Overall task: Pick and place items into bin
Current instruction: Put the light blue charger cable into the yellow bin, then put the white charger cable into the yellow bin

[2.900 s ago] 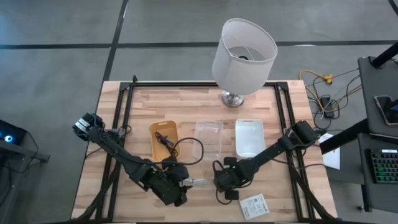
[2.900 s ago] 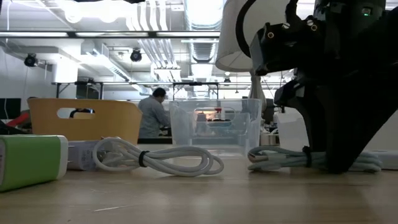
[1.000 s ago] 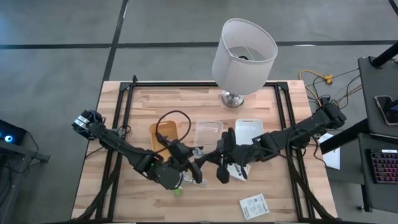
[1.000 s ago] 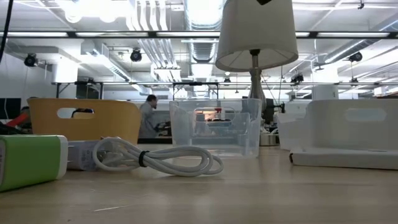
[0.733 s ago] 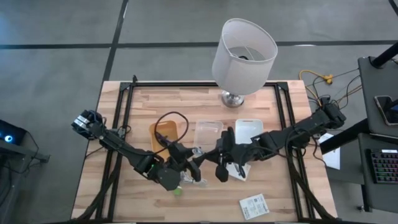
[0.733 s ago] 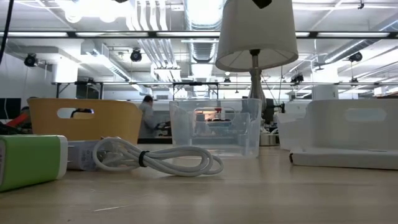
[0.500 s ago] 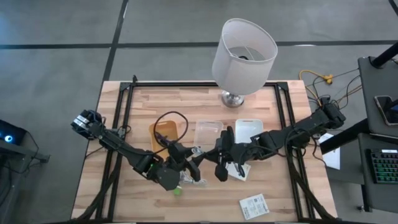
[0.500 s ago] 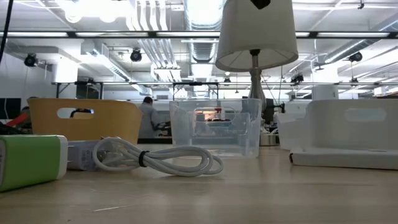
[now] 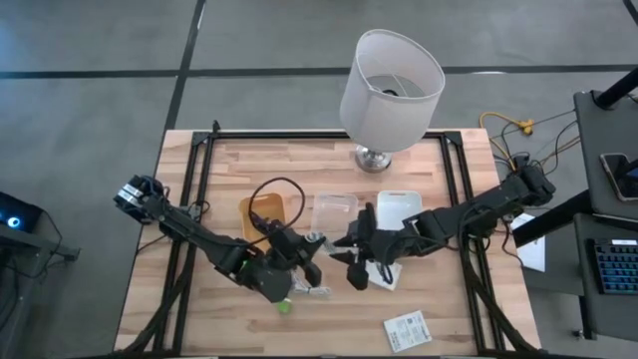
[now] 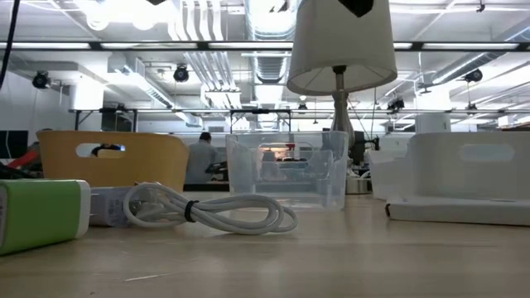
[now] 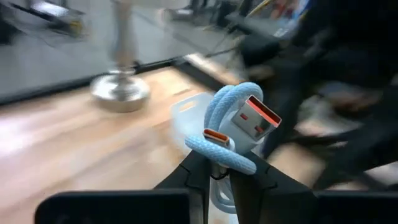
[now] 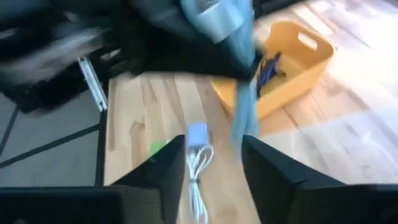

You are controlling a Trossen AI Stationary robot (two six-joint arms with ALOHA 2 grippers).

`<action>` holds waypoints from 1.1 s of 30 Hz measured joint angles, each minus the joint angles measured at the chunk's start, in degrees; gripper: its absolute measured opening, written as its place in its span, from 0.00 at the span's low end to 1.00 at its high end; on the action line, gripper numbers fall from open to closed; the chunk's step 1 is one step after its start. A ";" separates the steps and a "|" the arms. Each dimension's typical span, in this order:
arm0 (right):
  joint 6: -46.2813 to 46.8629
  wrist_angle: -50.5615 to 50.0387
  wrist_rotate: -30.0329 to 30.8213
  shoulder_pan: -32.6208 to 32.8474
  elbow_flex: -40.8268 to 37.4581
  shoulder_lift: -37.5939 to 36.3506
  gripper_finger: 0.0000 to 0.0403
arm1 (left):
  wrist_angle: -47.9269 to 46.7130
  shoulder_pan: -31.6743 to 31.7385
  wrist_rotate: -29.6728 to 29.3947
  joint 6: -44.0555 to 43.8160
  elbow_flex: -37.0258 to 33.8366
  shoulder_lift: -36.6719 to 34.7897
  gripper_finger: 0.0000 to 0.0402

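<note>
Item 1 — left gripper: fingers closed on a pale-blue cable, bundled so both plug ends stand up clear of the fingertips. We judge it is held aloft mid-table for transfer toward a bin.

Item 2 — right gripper: fingers spread apart, with the tail of the pale-blue cable between them. It hangs close to the left gripper, in front of the clear bin; we read this as a handover posture or simply a wait.

Item 3 — yellow bin: already holds a dark coiled cable, so it serves as one drop point.

Item 4 — white bin: beside the clear one; we cannot tell its contents.

Item 5 — white cable and green block: on the table, unpicked.

Item 6 — printed card: near the front edge, well apart from both arms.

Item 7 — lamp: at the table's back.
</note>
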 joint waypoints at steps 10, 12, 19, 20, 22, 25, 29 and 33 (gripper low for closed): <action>11.21 -24.43 1.58 3.23 -0.18 -8.15 0.52 | -66.45 0.64 20.85 -50.48 1.14 -9.49 0.05; 13.91 -26.55 1.82 3.14 -0.92 -9.13 0.52 | -69.08 1.21 26.53 -53.60 -0.55 -11.05 0.07; 15.65 -24.70 5.74 2.78 -2.54 -8.89 0.52 | -52.13 7.20 30.92 -44.49 -10.08 -15.37 0.15; 15.66 -24.01 5.89 2.75 -2.54 -8.50 0.52 | -50.52 8.55 32.70 -43.75 -11.70 -15.62 0.16; 15.65 -23.10 5.92 2.69 -2.54 -7.75 0.52 | -48.47 10.31 36.72 -43.30 -14.54 -15.69 0.16; 16.49 -22.85 5.73 2.78 -2.53 -6.89 0.52 | -46.05 10.86 38.86 -42.84 -16.09 -15.33 0.16; 17.77 -22.86 4.58 3.08 -2.53 -6.14 0.52 | -45.36 10.66 37.63 -40.14 -14.77 -15.39 0.17; 17.11 -22.89 4.38 3.44 -2.54 -6.11 0.52 | -42.93 10.11 36.25 -31.75 -10.56 -15.59 0.22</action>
